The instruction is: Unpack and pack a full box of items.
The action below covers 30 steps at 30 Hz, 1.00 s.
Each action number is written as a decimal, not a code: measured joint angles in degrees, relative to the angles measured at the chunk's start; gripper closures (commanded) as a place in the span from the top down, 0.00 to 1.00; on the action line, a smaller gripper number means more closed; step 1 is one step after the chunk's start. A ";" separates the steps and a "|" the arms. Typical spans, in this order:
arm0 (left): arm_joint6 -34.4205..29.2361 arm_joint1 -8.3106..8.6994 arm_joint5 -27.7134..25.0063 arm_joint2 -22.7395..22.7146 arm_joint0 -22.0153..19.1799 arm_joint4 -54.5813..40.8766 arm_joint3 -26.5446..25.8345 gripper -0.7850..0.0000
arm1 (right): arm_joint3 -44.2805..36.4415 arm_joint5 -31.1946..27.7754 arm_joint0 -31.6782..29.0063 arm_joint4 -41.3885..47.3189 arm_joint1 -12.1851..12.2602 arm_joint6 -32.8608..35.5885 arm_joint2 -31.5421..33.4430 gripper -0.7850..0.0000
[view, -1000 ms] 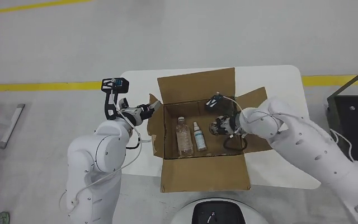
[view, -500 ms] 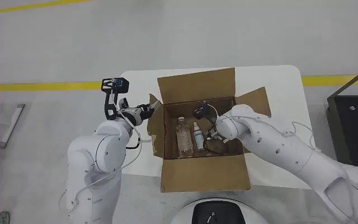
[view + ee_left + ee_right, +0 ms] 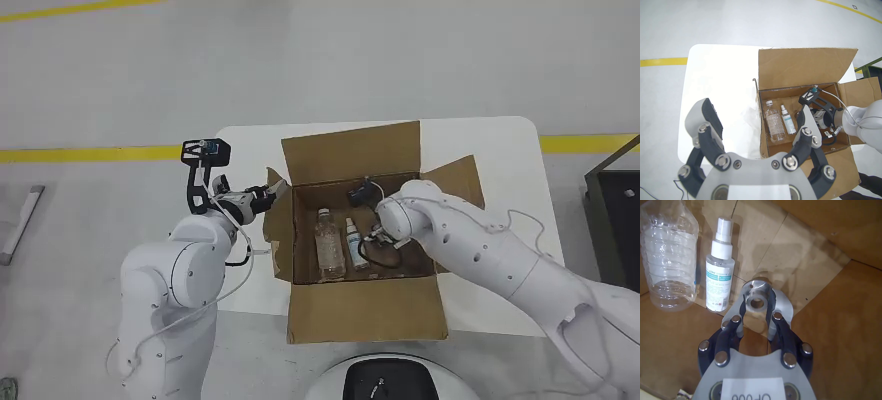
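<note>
Since the earlier frame the right claw [image 3: 757,297] has been carried from the right side of the cardboard box [image 3: 350,152] toward its middle. It is partly open around a silver cylinder [image 3: 753,287], low inside the box, just beside the spray bottle [image 3: 720,272]. A clear bottle [image 3: 668,256] lies alongside. The left claw [image 3: 755,107] is held spread over the worktop [image 3: 715,75], beside the box.

Saw plain brown cardboard box [image 3: 365,300] on white table [image 3: 500,150]. Inside box, noted clear ribbed bottle [image 3: 668,256], white cap; clear spray bottle [image 3: 720,275], white nozzle, white-and-teal label; shiny silver metal part [image 3: 758,288]. Beside box, logged left gripper [image 3: 755,104]: black pads [image 3: 712,117], silver plates. Beyond box, found grey floor [image 3: 300,60], yellow stripe [image 3: 90,153].
</note>
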 measured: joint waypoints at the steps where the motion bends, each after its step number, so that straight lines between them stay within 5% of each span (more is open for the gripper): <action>1: 0.00 0.00 0.00 0.00 0.00 0.00 0.00 1.00 | 0.26 -0.15 0.05 -0.10 -0.09 -0.02 0.10 0.40; 9: 0.00 0.00 0.00 0.00 0.00 0.00 0.00 1.00 | -1.86 -4.55 -0.12 1.30 0.89 -3.05 5.38 0.68; 12: 0.00 0.00 0.00 0.00 0.00 0.00 0.00 1.00 | -7.38 -9.23 -2.10 1.74 3.18 -5.51 11.15 0.62; 14: 0.00 0.00 0.00 0.00 0.00 0.00 0.00 1.00 | -11.82 -12.51 -4.60 1.97 5.07 -6.76 15.97 0.79; 15: 0.00 0.00 0.00 0.00 0.00 0.00 0.00 1.00 | -15.02 -14.79 -6.76 2.31 6.45 -6.96 19.75 0.98; 24: 0.00 0.00 0.00 0.00 0.00 0.00 0.00 1.00 | -35.44 -28.39 -26.06 12.46 13.68 -4.02 50.62 1.00; 30: 0.00 0.00 0.00 0.00 0.00 0.00 0.00 1.00 | -33.39 -34.80 -34.13 25.52 15.39 -3.55 64.53 1.00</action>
